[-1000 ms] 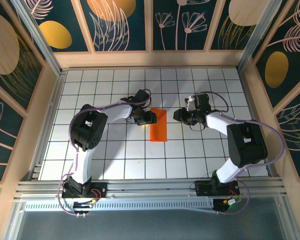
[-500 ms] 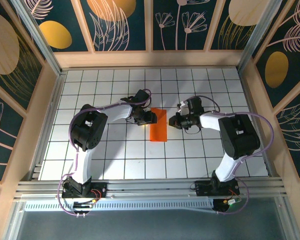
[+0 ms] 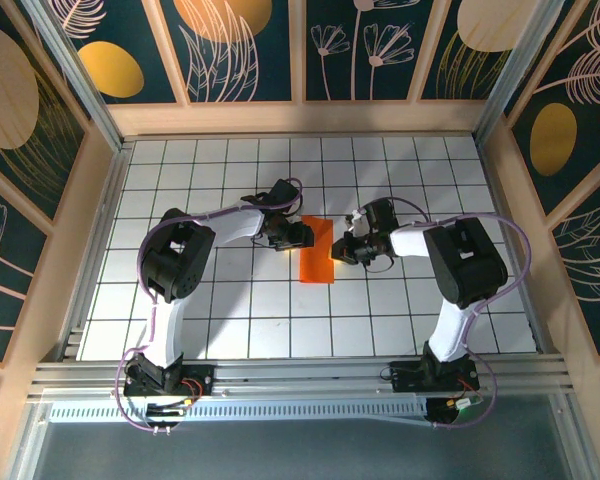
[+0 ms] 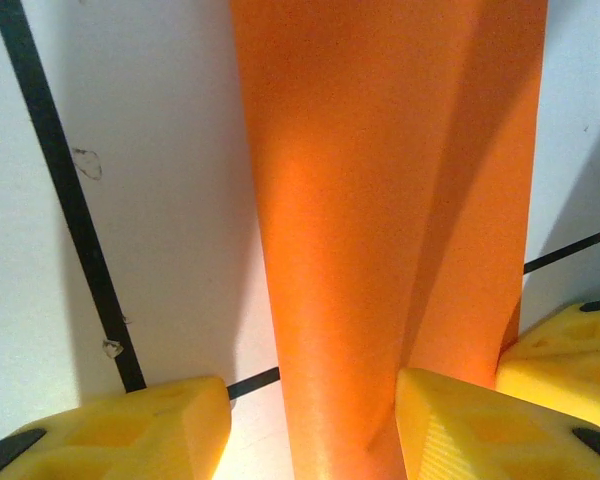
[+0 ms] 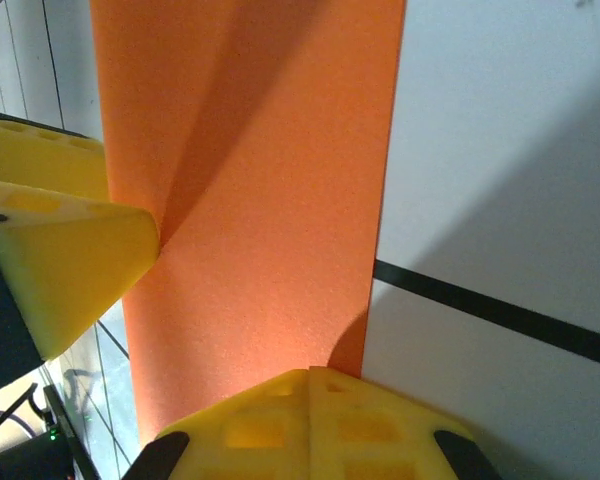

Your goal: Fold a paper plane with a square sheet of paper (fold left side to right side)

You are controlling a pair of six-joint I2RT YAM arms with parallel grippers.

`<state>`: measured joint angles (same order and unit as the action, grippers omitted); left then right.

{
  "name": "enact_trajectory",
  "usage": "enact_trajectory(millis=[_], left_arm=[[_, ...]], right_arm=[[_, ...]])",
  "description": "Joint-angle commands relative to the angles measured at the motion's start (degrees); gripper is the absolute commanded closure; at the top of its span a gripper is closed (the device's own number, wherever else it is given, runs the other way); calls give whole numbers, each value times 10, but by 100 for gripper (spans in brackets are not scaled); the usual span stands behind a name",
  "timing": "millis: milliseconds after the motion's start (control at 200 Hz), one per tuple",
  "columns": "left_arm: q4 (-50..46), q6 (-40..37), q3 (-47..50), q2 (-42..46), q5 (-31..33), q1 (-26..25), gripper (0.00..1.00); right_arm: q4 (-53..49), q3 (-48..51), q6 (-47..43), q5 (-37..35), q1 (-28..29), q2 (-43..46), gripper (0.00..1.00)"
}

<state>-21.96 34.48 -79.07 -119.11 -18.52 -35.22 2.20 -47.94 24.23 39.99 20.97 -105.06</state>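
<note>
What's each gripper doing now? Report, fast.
Left gripper: jaws open, one finger resting on the paper.
Right gripper: jaws shut, tip on the paper's edge.

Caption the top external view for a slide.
Folded bright orange paper sheet on white grid table, open left gripper at its left, shut right gripper at its right.
</note>
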Motion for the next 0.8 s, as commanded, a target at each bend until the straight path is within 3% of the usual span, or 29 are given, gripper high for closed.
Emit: enact_trajectory(millis=[0,495,686,796], left_arm=[[64,-9,36,-66,37,-18,49],[91,-8,73,104,97,-10,38],[146,-4,106,143,44,-11,40],[197,1,130,142,-16,-10,52]], right_arm=[[-37,-9,-23,-37,2,-18,100],[-68,-4,-33,-86,2,-48,100],[-58,4,-28,-92,1,-49,100],[-54,6,-26,-94,2,-49,100]])
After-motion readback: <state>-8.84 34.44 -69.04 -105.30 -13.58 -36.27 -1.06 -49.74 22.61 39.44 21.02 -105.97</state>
